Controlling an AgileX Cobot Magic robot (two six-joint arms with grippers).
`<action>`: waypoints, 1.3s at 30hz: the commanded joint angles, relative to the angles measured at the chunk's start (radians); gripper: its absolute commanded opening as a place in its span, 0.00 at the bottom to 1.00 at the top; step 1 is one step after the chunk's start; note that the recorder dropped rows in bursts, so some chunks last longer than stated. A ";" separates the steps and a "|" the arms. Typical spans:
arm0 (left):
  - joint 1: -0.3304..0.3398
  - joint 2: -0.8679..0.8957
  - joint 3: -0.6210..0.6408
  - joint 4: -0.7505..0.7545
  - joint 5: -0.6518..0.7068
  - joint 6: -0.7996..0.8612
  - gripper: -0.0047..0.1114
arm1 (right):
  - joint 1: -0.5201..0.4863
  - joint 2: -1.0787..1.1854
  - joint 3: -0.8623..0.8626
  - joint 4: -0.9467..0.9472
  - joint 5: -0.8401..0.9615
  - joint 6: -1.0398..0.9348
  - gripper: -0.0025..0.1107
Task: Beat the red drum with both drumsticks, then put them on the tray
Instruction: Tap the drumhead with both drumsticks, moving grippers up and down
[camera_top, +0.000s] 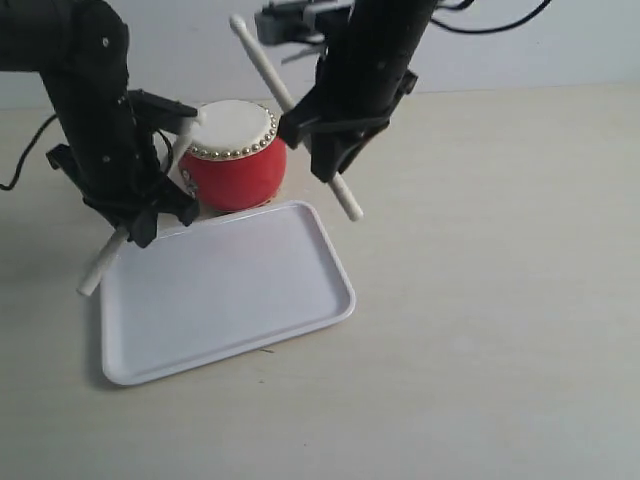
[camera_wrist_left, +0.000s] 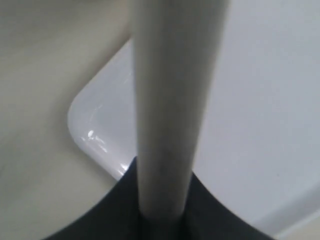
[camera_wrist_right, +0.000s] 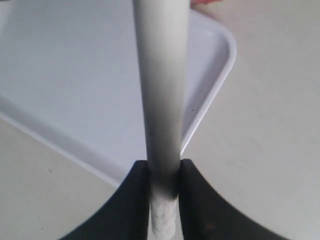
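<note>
Nearest: white tray (camera_top: 230, 300), flat on beige table (camera_top: 500, 300). Over its far left corner: left gripper (camera_top: 135, 222) clamped on left drumstick (camera_top: 100, 265), lower end poking past tray rim, upper end at red drum (camera_top: 235, 170) skin edge. Over far right corner: right gripper (camera_top: 335, 165) pinched on right drumstick (camera_top: 262, 65), slanted, upper end raised clear of drum. Drum farthest, just behind tray, between both grippers.

The red drum (camera_top: 235, 178) has a cream top with gold studs; tray (camera_top: 225, 290) white, drumsticks (camera_top: 262, 62) pale.
</note>
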 joint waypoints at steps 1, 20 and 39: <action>-0.001 -0.105 -0.012 -0.011 0.021 -0.008 0.04 | 0.000 0.136 0.000 -0.003 -0.004 -0.013 0.02; -0.001 0.009 -0.012 -0.057 -0.051 -0.017 0.04 | 0.000 -0.122 -0.002 0.025 -0.004 -0.003 0.02; -0.001 -0.135 -0.012 -0.092 0.044 0.021 0.04 | 0.000 0.205 -0.002 -0.028 -0.004 0.029 0.02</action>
